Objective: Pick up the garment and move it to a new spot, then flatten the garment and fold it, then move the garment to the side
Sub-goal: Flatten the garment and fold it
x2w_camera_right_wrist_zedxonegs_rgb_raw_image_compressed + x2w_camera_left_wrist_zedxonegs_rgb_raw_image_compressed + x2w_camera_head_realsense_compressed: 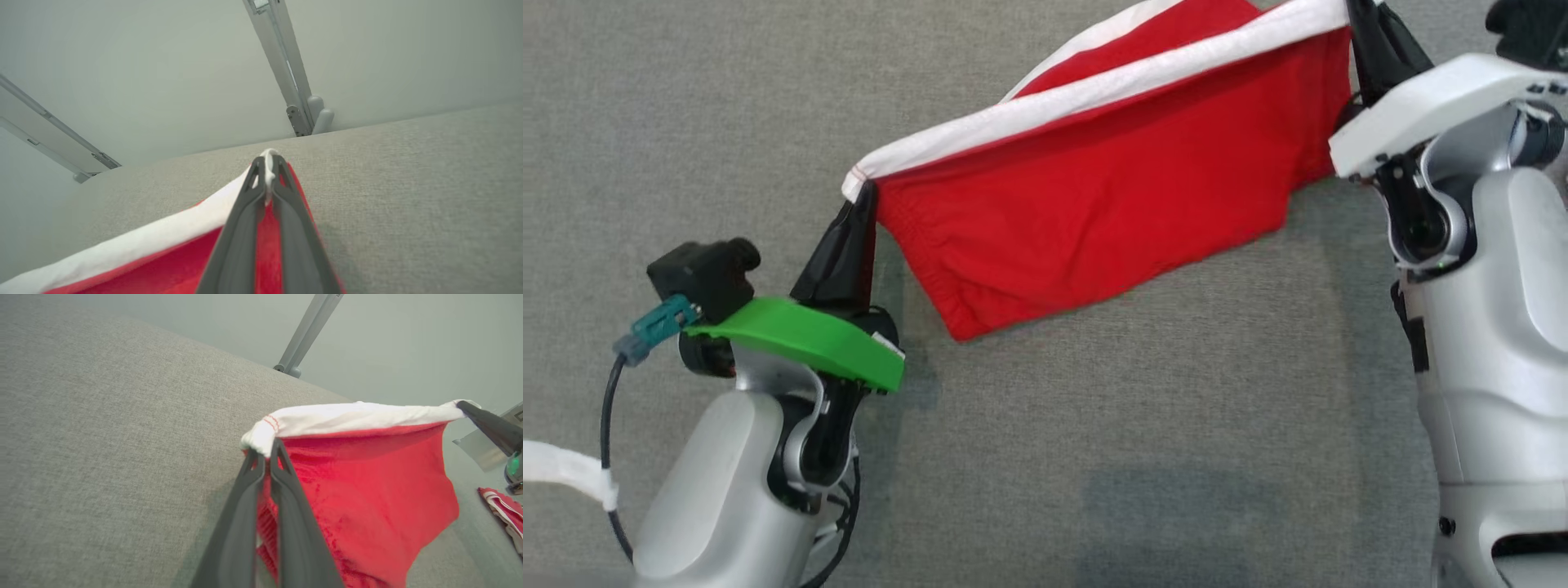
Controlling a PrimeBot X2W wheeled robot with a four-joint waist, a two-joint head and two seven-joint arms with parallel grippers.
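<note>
ok so the red garment [1111,204] is up in the air, strung out between both arms like washing on a line. The left gripper [864,196] has its two dark fingers pressed together on one end of the white band [1094,90] along the top edge. The right gripper [1357,20] is pinching the other end, further from the robot in the head view, so the band runs at a slant between them. In the left wrist view the band is bunched up right at the fingertips [284,465], with the red cloth hanging down beside and below them. Same deal in the right wrist view: a bit of white pokes up between the tips and the red falls away underneath. Under it all is the grey fabric surface [1094,457]. The garment looks clear of it, and a darker shadow patch lies on the grey nearer the robot. The left wrist has a green plate [809,339] on it. In the left wrist view there's another red-and-white cloth [502,510] lying below the right gripper's finger, well apart from the held one. A grey metal strut [286,69] rises at the far edge of the surface, in front of a pale wall.
</note>
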